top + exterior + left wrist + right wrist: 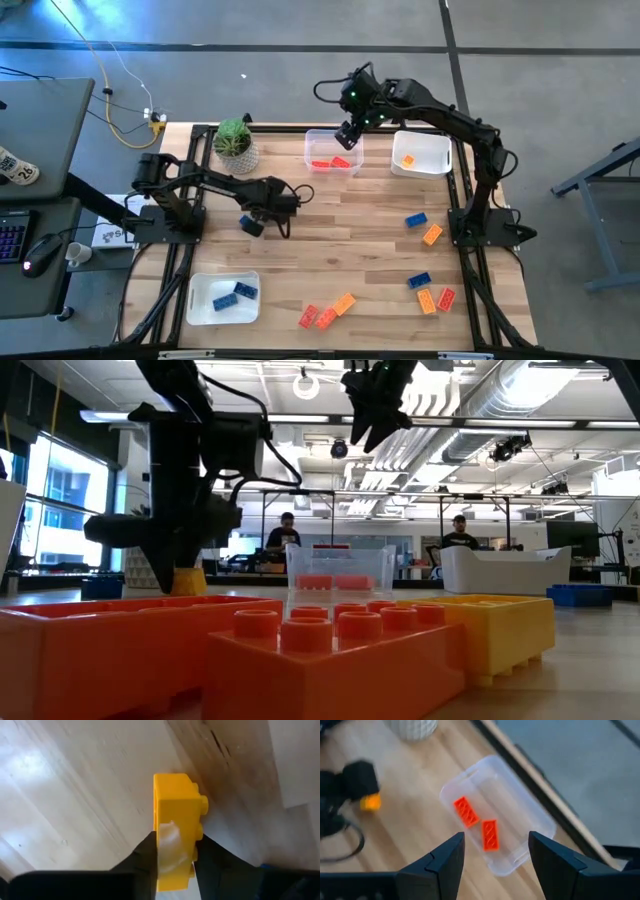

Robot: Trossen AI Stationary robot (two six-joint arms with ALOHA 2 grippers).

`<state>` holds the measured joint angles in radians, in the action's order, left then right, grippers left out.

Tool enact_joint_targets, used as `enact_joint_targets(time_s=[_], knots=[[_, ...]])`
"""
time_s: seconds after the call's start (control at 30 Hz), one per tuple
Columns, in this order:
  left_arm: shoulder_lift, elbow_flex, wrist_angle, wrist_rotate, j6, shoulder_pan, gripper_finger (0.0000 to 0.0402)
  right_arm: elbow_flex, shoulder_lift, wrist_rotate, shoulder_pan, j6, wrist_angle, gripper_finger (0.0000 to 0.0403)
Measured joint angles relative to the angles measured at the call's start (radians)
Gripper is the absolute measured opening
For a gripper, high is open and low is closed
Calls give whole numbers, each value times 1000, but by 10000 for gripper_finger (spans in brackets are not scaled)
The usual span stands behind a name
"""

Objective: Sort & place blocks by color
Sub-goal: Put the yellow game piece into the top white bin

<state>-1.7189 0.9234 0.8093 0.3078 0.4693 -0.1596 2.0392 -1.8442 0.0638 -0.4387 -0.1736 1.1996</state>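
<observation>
My left gripper (250, 226) is shut on a small yellow block (177, 815) over the table's left middle; it shows too in the right wrist view (370, 801). My right gripper (347, 134) hangs open and empty above the clear tray (520, 827), where two red blocks (477, 822) lie on the floor. Loose blue (416, 220), orange (432, 235) and red (446, 296) blocks lie on the table's right and near parts. An orange block (408, 160) lies in the far white tray (432, 145), and blue blocks (234, 294) lie in the near white tray (200, 310). My left gripper pinches the yellow block between its two fingers (145, 862), on the block's two long sides at the end nearest the wrist (175, 862). The studded side faces one finger. The rest of the block sticks out beyond the fingertips, over the wood.
A green potted plant (235, 143) stands at the far left, close to the clear tray. More red and orange blocks (326, 316) lie at the near edge, right in front of the low camera (330, 650). People stand in the room behind the table.
</observation>
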Motion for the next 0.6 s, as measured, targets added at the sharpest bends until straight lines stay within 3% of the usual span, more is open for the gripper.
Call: enact_joint_targets(time_s=[0.23, 0.43, 0.6], knots=[[5, 23, -6, -96, -76, 0, 62, 0, 0, -18, 86, 73, 122, 207], [2, 106, -40, -259, -126, 0, 64, 0, 1, -18, 182, 88, 194, 207], [2, 177, -72, -314, -130, 0, 64, 0, 22, -18, 271, 78, 231, 207]])
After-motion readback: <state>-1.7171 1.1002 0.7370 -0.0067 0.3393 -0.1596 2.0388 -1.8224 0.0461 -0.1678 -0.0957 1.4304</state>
